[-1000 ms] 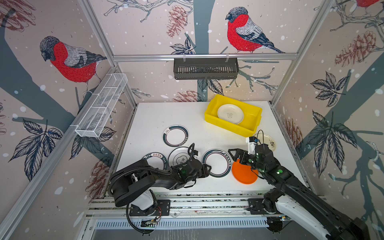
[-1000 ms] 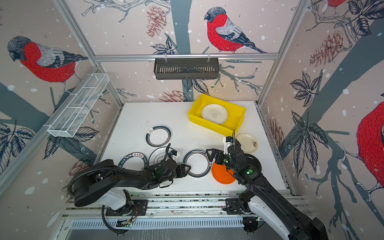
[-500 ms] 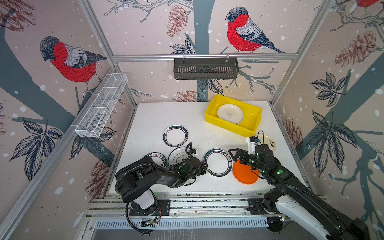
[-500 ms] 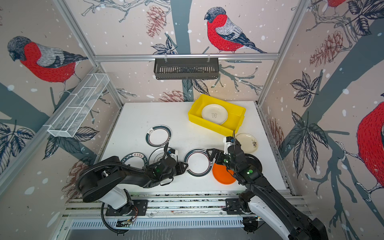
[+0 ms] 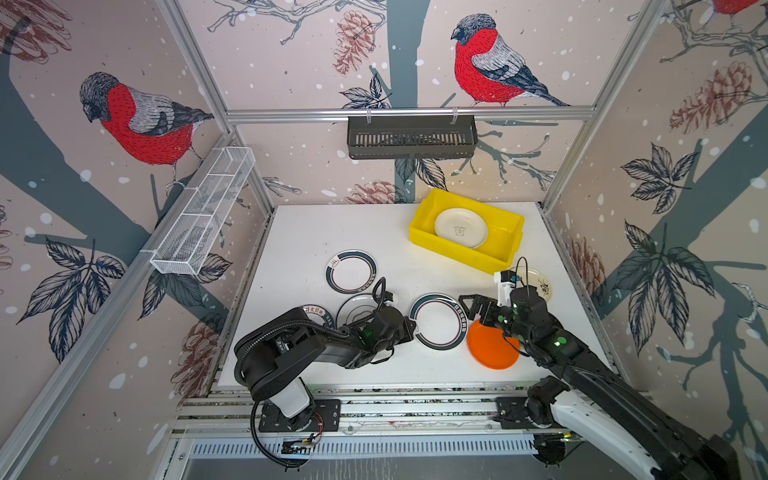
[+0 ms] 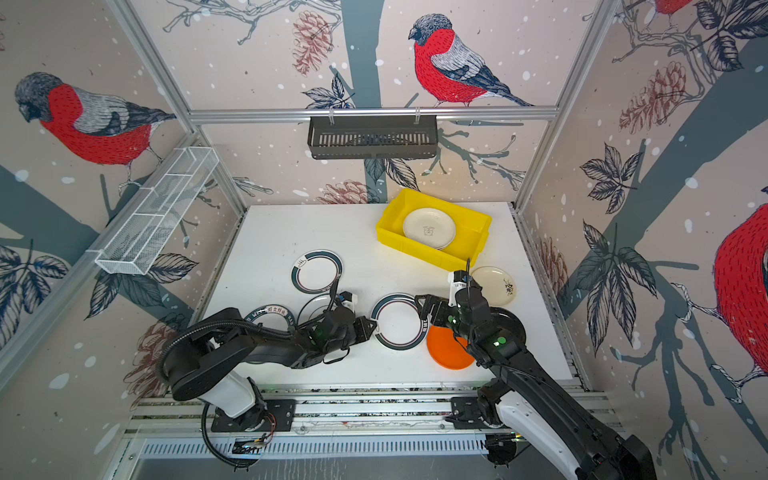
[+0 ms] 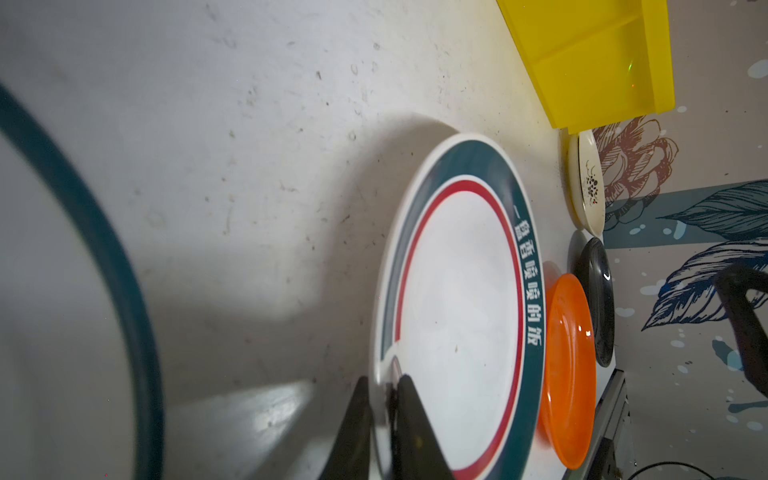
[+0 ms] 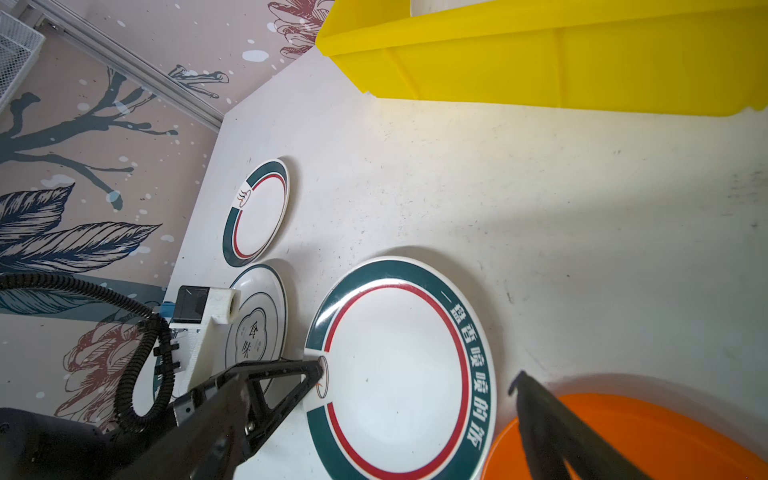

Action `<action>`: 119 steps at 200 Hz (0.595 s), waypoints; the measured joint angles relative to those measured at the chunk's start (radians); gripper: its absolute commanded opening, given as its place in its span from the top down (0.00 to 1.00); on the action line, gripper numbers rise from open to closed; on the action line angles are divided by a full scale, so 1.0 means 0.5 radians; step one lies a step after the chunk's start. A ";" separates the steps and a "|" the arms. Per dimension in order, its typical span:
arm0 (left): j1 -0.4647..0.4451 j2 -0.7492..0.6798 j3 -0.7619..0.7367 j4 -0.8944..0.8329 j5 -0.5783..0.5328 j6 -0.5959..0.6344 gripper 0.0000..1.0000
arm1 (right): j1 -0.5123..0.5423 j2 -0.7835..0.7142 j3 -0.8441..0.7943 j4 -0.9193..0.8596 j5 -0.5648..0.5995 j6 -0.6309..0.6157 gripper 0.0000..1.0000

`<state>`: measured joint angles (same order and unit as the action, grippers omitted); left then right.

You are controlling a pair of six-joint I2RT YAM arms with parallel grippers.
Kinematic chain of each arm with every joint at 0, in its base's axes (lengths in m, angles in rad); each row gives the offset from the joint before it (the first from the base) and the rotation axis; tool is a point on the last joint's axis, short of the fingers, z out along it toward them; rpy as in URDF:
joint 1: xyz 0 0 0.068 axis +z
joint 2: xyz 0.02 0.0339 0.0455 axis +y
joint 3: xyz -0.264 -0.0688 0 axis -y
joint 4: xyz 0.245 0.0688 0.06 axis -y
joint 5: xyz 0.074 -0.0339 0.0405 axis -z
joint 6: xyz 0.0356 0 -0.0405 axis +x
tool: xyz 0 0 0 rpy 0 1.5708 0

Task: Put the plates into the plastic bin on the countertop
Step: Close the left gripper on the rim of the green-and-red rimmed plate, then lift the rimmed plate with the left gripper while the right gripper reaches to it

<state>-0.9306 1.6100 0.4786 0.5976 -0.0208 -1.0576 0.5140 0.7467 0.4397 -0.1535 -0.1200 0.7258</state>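
While the scuffed white desk (image 5: 316, 232) lies flat, a glossy yellow rectangular bin (image 5: 457, 256) at upper right holds a round cream plate (image 5: 460, 227); at lower centre the left hand (image 5: 409, 328) is clamped on a teal-rimmed plate (image 5: 438, 328), the right hand (image 5: 473, 309) open near a smooth orange plate (image 5: 490, 353).

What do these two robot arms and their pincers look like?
The left arm and right arm are mostly black, each with a white section near the base and small green lights. A ribbed black hose runs along the left one. A white camera block with a thin black cable sits on each wrist. The left pincer and right pincer have black, triangular, openwork fingers.
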 measured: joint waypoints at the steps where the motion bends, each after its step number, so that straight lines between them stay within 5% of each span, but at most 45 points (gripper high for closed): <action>1: 0.001 0.000 0.004 -0.002 0.000 0.002 0.88 | -0.001 0.002 0.000 0.000 0.000 0.000 0.00; 56: 0.089 -0.007 0.145 -0.114 0.066 0.107 1.00 | -0.022 0.085 0.068 -0.003 0.005 -0.037 0.00; 119: 0.294 -0.021 0.314 -0.241 0.218 0.297 1.00 | -0.037 0.195 0.256 -0.018 0.040 -0.047 0.00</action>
<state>-0.7834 1.5993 0.6353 0.4770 0.0883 -0.9092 0.4957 0.8444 0.5674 -0.1627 -0.0998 0.7025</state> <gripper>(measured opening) 0.075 0.996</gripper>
